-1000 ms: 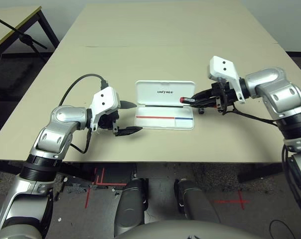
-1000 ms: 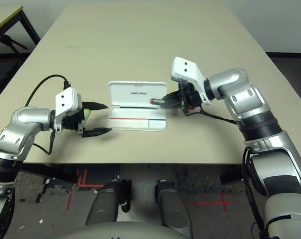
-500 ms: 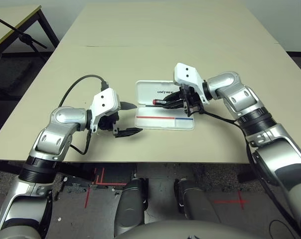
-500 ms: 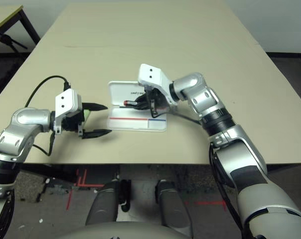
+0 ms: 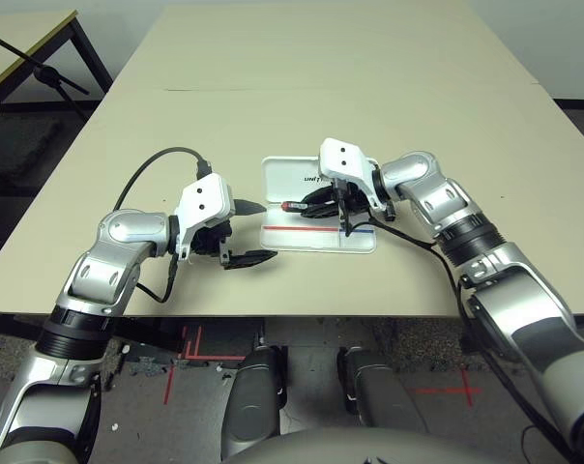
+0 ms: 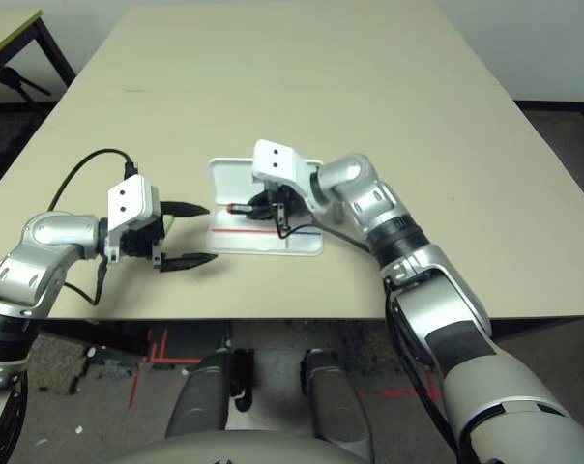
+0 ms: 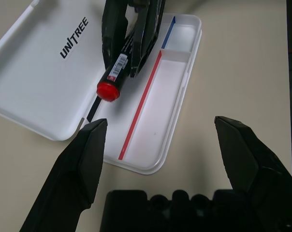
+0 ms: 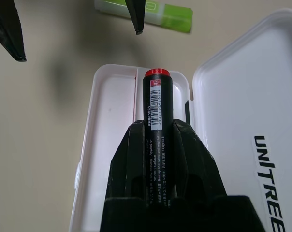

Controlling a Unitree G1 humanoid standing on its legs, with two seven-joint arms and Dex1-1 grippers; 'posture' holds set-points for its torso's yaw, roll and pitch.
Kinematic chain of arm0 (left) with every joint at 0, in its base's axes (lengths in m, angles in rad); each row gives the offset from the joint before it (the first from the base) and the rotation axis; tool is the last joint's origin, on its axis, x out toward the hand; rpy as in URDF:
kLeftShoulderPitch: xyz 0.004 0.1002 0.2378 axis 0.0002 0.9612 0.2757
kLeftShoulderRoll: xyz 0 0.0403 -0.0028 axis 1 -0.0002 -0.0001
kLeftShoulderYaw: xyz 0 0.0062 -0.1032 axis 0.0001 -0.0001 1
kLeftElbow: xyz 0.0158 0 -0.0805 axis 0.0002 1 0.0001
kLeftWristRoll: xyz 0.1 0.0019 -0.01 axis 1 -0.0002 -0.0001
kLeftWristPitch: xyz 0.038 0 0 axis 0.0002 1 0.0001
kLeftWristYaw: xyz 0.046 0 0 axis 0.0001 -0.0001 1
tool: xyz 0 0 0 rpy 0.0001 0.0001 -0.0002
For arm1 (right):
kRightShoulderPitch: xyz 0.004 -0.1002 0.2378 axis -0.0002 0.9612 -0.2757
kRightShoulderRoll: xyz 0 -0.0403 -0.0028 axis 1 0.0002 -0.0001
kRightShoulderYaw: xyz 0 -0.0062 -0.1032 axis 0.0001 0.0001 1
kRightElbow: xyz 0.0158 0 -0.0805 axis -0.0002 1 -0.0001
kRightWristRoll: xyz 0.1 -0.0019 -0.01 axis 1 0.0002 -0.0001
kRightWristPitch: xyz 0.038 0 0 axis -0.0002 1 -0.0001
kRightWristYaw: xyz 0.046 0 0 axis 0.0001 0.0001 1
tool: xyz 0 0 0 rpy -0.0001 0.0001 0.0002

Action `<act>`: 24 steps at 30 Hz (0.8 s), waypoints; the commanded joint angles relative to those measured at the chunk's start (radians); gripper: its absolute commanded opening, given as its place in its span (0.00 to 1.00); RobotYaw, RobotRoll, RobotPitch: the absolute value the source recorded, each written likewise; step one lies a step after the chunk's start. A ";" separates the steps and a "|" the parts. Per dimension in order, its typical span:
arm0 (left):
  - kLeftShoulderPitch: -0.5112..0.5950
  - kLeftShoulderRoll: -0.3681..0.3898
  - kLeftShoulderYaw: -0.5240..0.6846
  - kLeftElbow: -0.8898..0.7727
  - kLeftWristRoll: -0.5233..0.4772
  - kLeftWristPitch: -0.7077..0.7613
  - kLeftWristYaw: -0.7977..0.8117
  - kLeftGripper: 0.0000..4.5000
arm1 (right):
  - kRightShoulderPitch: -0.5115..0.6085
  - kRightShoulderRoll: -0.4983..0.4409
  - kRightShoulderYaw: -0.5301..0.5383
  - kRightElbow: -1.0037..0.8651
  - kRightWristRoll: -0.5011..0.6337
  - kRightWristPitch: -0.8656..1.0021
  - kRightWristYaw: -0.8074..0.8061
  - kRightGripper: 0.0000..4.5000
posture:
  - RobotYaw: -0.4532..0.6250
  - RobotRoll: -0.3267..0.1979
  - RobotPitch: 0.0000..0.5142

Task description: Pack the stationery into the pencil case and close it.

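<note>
marker over the open case, nothing packed yet

head views: the pencil case (image 5: 316, 237) lies open on the table (image 5: 321, 87); left gripper (image 5: 244, 232) waits beside it, jaws wide apart.
left wrist view: its tray holds nothing.
right wrist view: right gripper (image 8: 158, 145) clamps the black marker (image 8: 157, 104) above the tray; the green highlighter (image 8: 146, 10) lies outside.
</note>
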State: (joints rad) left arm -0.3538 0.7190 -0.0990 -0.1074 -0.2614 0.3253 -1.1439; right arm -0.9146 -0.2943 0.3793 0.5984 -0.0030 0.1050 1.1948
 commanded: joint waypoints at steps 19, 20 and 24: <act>0.024 0.008 0.006 -0.011 -0.010 0.005 0.012 1.00 | 0.290 -0.168 -0.310 -0.407 0.343 0.184 0.053 0.99 | 0.43 0.62 0.25; 0.026 0.009 0.008 -0.009 -0.011 0.004 0.013 1.00 | 0.314 -0.188 -0.317 -0.427 0.351 0.196 0.052 0.99 | 0.42 0.62 0.26; 0.027 0.008 0.015 0.004 -0.017 0.006 0.018 1.00 | 0.447 -0.275 -0.362 -0.541 0.419 0.234 0.080 0.99 | 0.41 0.62 0.26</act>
State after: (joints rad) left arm -0.3354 0.7214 -0.0904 -0.1061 -0.2715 0.3288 -1.1308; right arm -0.4918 -0.5572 0.0373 0.1074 0.3835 0.3193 1.2592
